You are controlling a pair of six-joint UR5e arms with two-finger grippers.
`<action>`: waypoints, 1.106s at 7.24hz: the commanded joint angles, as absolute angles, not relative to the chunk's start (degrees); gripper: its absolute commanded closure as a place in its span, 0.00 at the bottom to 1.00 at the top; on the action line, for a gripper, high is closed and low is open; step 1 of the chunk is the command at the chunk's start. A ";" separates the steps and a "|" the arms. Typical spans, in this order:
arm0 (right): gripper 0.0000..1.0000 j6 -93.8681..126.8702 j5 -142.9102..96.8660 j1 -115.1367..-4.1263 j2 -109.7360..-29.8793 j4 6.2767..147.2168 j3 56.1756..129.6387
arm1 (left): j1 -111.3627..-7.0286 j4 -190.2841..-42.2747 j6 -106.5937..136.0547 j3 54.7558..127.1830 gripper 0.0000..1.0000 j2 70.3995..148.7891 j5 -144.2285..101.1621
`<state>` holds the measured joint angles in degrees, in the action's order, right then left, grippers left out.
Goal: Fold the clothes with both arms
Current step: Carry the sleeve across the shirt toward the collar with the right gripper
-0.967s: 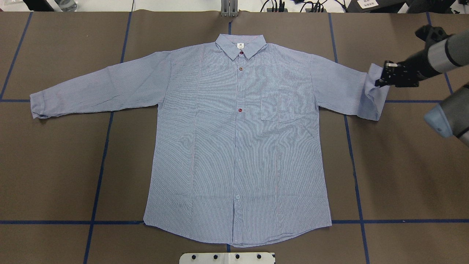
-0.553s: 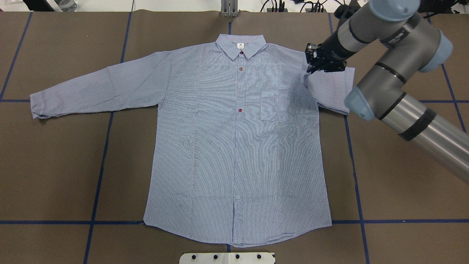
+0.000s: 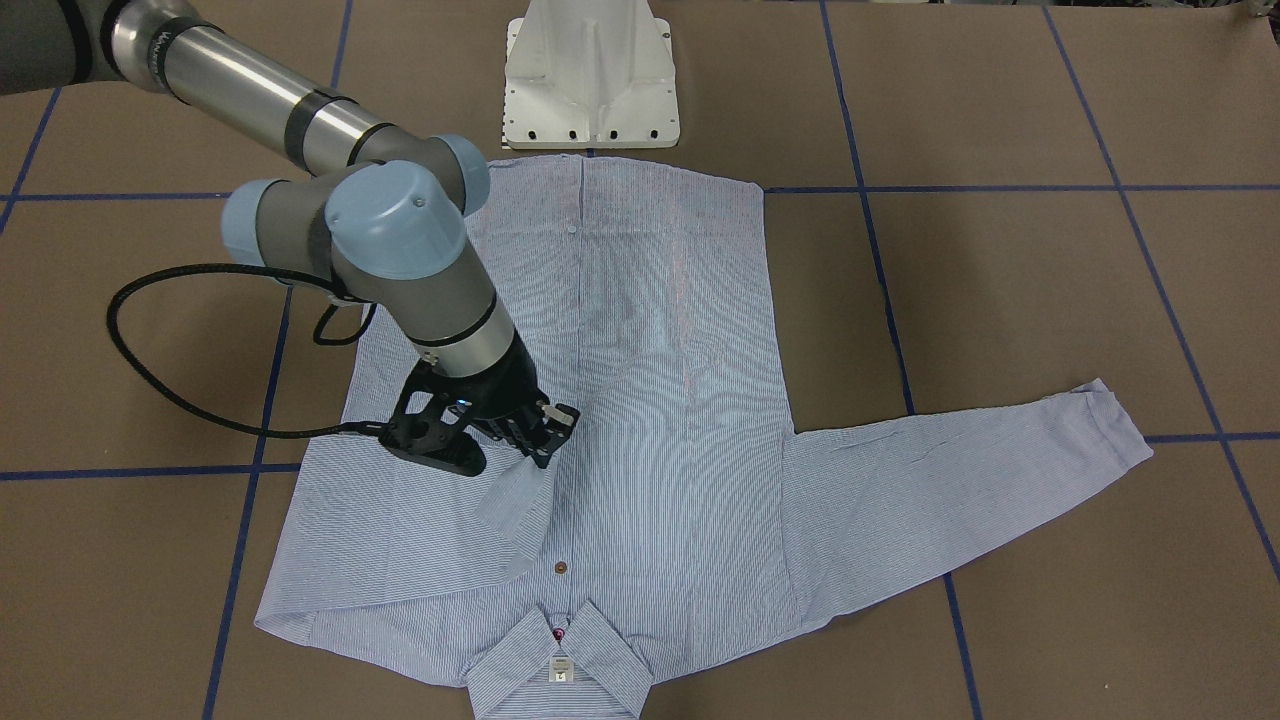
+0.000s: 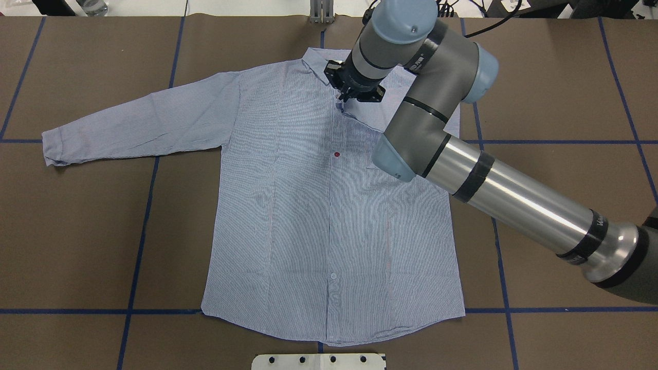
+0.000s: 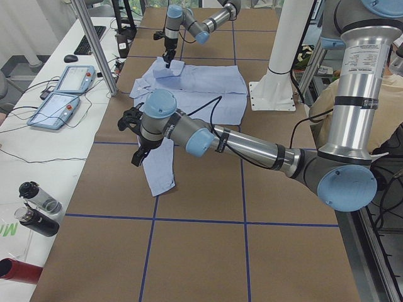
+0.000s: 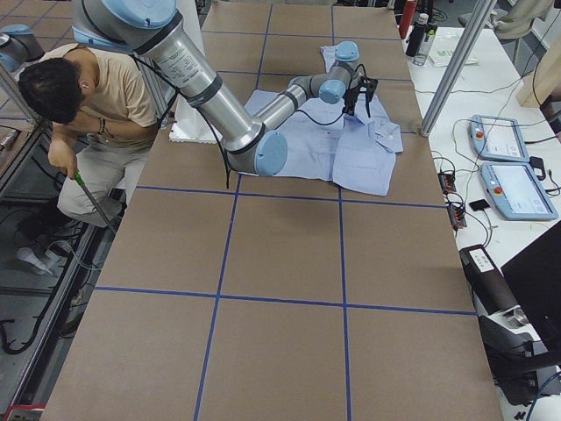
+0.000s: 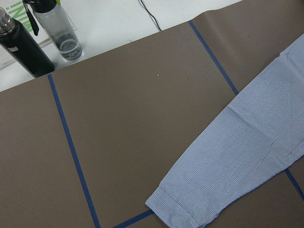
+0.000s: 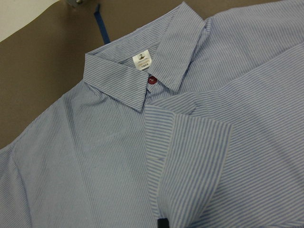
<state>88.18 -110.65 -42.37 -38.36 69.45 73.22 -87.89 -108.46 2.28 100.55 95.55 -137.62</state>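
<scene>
The striped shirt [image 4: 329, 216] lies flat, front up, collar [image 4: 316, 57] at the far side. My right gripper [image 4: 345, 97] is shut on the right sleeve's cuff [image 8: 190, 142] and holds it over the button line just below the collar. It also shows in the front-facing view [image 3: 543, 455], with the right sleeve [image 3: 400, 540] folded across the chest. The left sleeve [image 4: 139, 123] lies stretched out flat. My left gripper [image 5: 136, 151] hovers above the left cuff [image 7: 175, 209]; it is open.
The white pedestal base [image 3: 592, 75] stands at the shirt's hem edge. Bottles [image 7: 28, 42] stand past the table's left end. Control tablets [image 5: 63, 88] lie on the side bench. A person [image 6: 79, 114] crouches beside the robot. Blue tape lines cross the brown table.
My right gripper has carried the cuff leftwards from beside the table's right part across the shirt to the button line. The right sleeve now lies folded over the chest and pocket.
</scene>
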 commanded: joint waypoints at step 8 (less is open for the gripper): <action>0.21 89.74 -104.26 -39.21 -30.59 68.82 65.92 | -87.80 -108.46 3.34 100.02 0.00 95.62 -137.46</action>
